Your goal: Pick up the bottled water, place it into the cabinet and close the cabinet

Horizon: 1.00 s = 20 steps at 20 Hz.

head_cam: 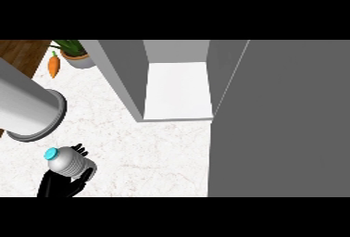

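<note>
- We had the bottled water in our left hand, down at the lower left of the head view; black fingers showed curled behind the bottle's pale body and a thumb wrapped the near side, so we were clasped round it, cyan cap pointing up and left.
- The bottle was above the white counter, just below the rim of a big grey cylinder.
- The cabinet stood open ahead and to the right, its pale shelf bare, with the wide grey door swung out towards us on the right.
- Our right hand did not show, so we could not tell its state.
- Risk one, as we judged it: carrying the bottle across, we could clip the cabinet's left wall, since the opening looked narrow.
- Risk two: the cylinder sat close beside the bottle, and a careless lift could knock it.
- Risk three: the tilted bottle might topple on release.
- A carrot and potted plant lay well clear, top left.
</note>
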Each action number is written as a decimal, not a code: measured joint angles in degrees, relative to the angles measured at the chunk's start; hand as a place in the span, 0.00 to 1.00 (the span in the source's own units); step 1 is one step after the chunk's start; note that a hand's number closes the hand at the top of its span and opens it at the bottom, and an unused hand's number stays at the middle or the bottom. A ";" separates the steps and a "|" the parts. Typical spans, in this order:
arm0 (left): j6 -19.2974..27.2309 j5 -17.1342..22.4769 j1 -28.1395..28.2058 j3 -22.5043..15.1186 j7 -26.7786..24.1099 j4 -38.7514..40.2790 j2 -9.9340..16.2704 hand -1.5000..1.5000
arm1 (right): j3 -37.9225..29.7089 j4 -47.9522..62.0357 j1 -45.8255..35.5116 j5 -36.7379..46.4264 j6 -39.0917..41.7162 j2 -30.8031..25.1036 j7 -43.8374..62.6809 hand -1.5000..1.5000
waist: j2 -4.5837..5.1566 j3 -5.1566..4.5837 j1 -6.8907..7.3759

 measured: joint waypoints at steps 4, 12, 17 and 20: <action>3.06 -3.04 -1.45 -1.04 -5.81 3.75 0.22 1.00 | 0.00 0.12 -0.32 0.13 -0.52 -0.13 -0.96 0.00 | -0.20 0.64 0.22; 12.10 -8.29 -5.66 -2.04 -15.38 8.77 1.97 1.00 | 0.49 0.18 2.09 0.42 -0.84 -1.75 -2.86 0.00 | -0.14 0.29 0.05; 14.47 -12.22 -7.67 -5.49 -17.37 9.33 0.85 1.00 | 1.34 0.18 2.45 0.64 -1.82 -2.05 -3.03 0.00 | -0.15 0.38 0.26; 15.40 -14.42 -9.07 -8.24 -17.05 8.28 -1.41 1.00 | 1.10 0.23 2.38 0.69 -2.04 -2.51 -3.20 0.00 | -0.15 0.37 0.45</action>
